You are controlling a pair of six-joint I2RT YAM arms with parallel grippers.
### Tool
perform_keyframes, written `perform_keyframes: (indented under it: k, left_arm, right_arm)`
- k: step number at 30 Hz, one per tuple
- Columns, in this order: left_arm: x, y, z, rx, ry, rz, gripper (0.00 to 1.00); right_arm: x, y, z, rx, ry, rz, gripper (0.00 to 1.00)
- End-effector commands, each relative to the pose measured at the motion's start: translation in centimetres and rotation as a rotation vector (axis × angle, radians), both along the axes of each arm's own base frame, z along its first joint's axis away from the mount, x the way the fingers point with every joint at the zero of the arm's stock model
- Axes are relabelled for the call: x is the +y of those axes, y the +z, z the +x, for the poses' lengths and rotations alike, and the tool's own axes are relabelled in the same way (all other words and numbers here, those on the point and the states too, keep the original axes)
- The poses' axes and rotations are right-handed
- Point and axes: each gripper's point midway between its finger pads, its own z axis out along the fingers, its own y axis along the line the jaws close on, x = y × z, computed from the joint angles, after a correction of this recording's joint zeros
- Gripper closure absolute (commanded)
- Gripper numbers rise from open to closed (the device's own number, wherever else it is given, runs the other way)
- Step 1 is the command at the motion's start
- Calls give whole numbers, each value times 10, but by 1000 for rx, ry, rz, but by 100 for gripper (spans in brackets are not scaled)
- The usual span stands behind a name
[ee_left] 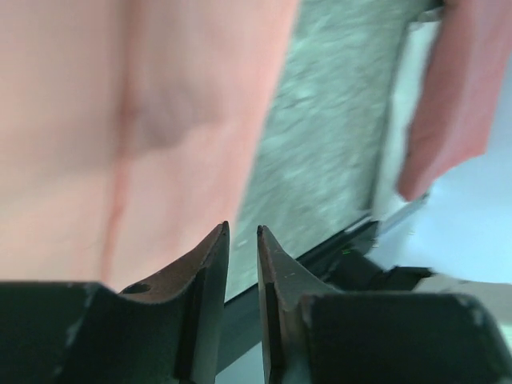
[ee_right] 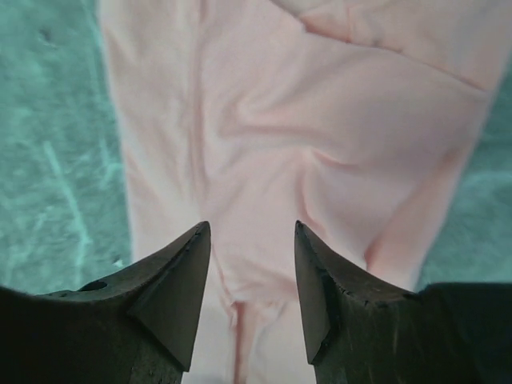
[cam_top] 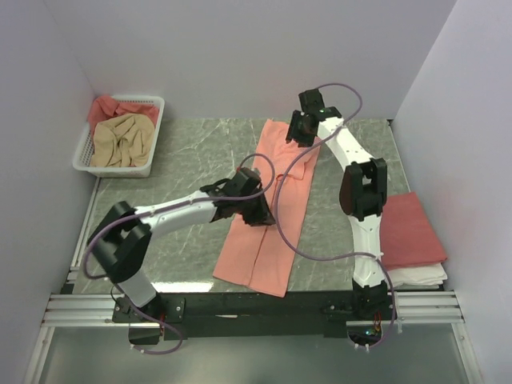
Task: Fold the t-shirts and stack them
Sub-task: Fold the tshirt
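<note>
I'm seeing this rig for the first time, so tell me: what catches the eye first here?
A long salmon-pink t-shirt, folded into a narrow strip, lies down the middle of the table, with the left gripper over its middle and the right gripper over its far end. A white basket of crumpled shirts sits far left; a rose-red folded shirt tops a stack at right.

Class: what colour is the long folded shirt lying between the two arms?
Salmon-pink shirt, plain; clearest in the top external view.

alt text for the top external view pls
A salmon-pink t-shirt, folded into a long strip, lies on a marbled table between two robot arms; the left gripper sits over its middle, the right gripper over its far end. Folded shirts are stacked right; a white basket holds more.
</note>
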Motion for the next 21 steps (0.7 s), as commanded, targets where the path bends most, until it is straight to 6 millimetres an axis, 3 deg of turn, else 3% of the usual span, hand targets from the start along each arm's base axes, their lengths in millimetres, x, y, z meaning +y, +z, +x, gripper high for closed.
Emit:
perform_keyframes:
  k: [1, 3, 7, 15, 21]
  left_arm:
    - [43, -18, -12, -50, 0, 141, 74]
    - [59, -35, -24, -51, -1, 213, 75]
    - [66, -51, -45, -52, -42, 298, 75]
    - [54, -78, -74, -39, -114, 382, 76]
    - [36, -86, -87, -15, -160, 362, 77]
  right_arm:
    - [-19, 57, -1, -88, -94, 6, 47]
    - [-23, 43, -6, -41, -106, -20, 48]
    - [-27, 10, -16, 22, -121, -52, 56]
    - [-41, -48, -16, 131, -104, -168, 67]
    - [-61, -65, -17, 168, -106, -268, 77]
